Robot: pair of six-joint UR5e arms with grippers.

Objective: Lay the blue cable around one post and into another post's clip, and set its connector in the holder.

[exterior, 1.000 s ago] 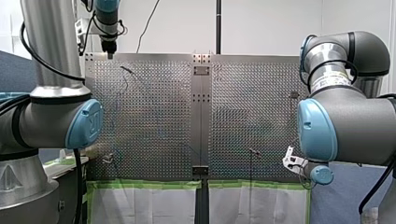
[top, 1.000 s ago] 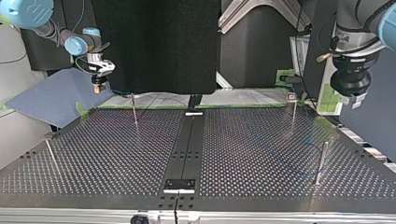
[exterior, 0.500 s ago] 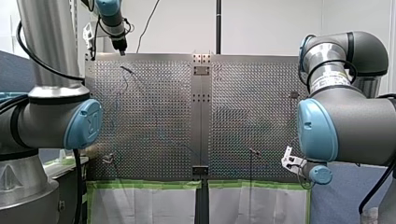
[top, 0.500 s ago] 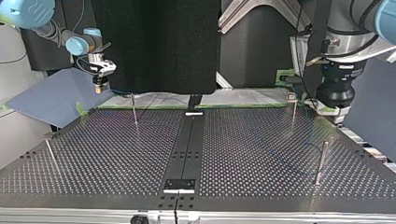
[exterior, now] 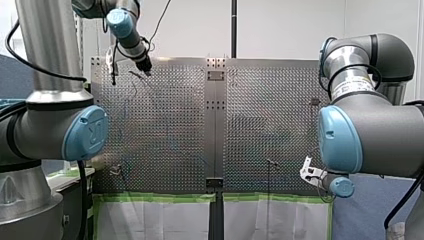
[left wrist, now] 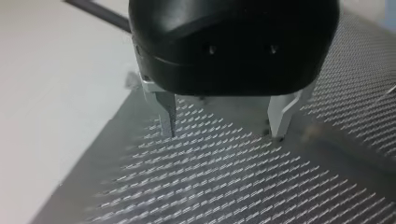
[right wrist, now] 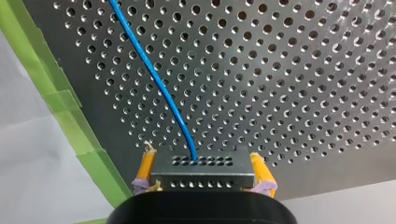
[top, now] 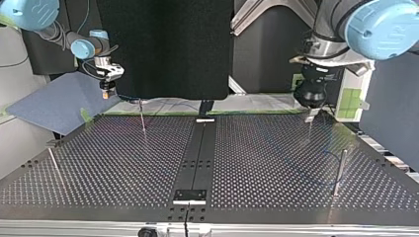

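Only the right wrist view shows the grasp: my right gripper (right wrist: 202,170) clenches the grey connector (right wrist: 203,179) between its yellow pads (right wrist: 145,170). The blue cable (right wrist: 156,80) runs from the connector over the perforated tabletop (right wrist: 289,70). The left wrist view shows my left gripper (left wrist: 224,133) released, fingers spread above bare holes. The top view places it upper right, high above the table.

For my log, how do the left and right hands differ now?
The left hand is open and empty; the right hand is shut on the connector of the blue cable. The left hand has metal fingers; the right hand has yellow pads. Both have two fingers and a black body.
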